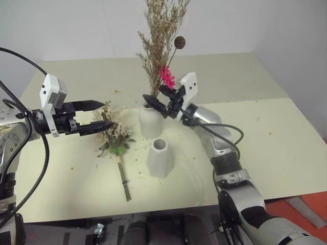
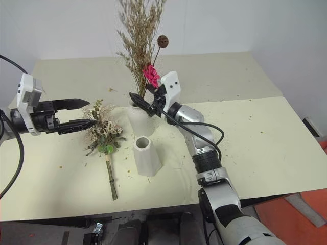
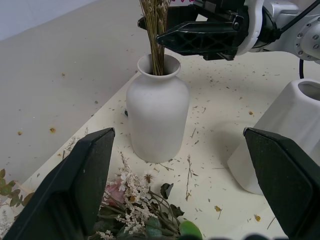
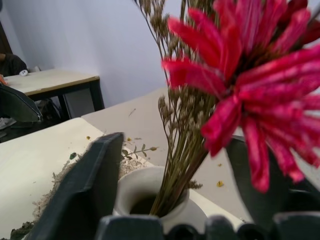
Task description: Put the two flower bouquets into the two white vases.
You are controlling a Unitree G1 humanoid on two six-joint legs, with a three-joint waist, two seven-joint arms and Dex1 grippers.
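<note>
table (image 1: 265, 138): pale top, littered with dried bits; everything sits left of centre, within reach of both arms.
slim bouquet (image 1: 159, 35): tan grasses plus pink flower (image 1: 166, 76), stems down in the rounded vase, standing upright. Reads as placed.
right gripper (image 1: 162, 104): at the vase mouth, fingers spread either side of the stems, not pinching. Looks like a release.
left gripper (image 1: 96, 115): jaws wide, hovering just left of the fuller bouquet, holding nothing; lined up for the next pick, I'd say.
fuller bouquet (image 1: 113, 133): lying flat on the table, left of both vases, stems toward the near edge.
rounded vase (image 1: 150, 121): far one, occupied.
cone vase (image 1: 160, 158): nearer, upright, empty; presumably for the fuller bouquet.
</note>
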